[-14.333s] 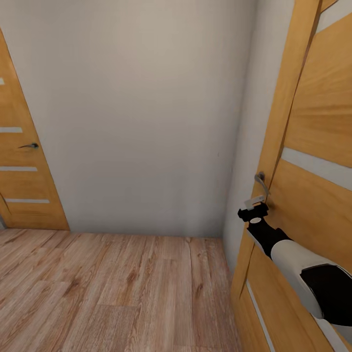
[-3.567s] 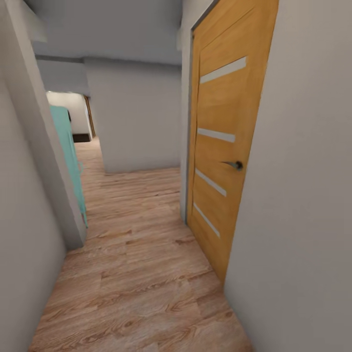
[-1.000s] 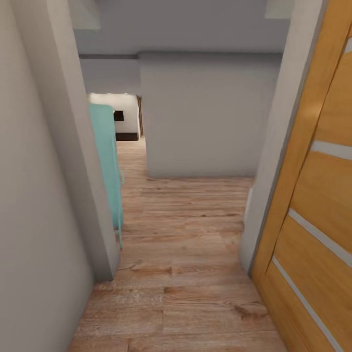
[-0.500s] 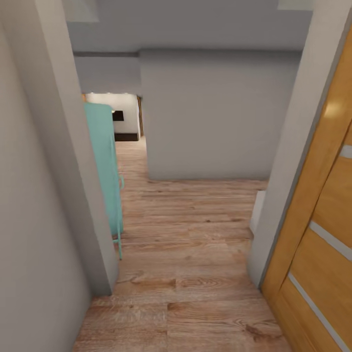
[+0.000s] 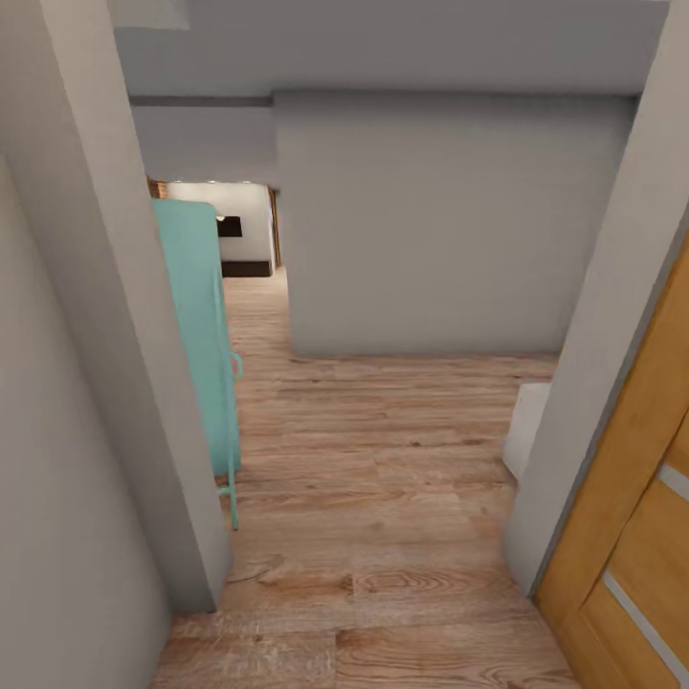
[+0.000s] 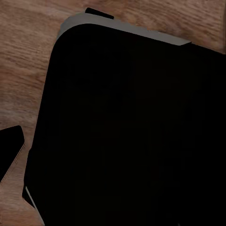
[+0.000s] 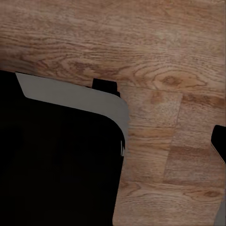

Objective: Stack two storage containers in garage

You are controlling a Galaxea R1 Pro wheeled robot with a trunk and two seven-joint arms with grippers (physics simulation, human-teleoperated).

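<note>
The two storage containers are out of view. I am in a narrow hallway with light wood-plank flooring (image 5: 383,459). Both wrist views look down at this flooring (image 7: 141,37) past my own black, grey-edged base (image 6: 132,132) (image 7: 56,160). A dark sliver that may be a fingertip sits at the edge of each wrist view, too little to show whether either gripper is open or shut.
A grey wall corner (image 5: 124,335) stands close on the left, with a teal piece of furniture (image 5: 201,325) on thin legs behind it. An orange-wood door (image 5: 632,536) and its grey jamb are close on the right, beside a white object (image 5: 526,426). A grey wall (image 5: 440,230) faces me; a passage leads left of it to a bright room (image 5: 230,225).
The view has advanced down the hallway: the teal furniture and left corner are nearer, the orange door has slid further off to the right, and the white object has come further into sight.
</note>
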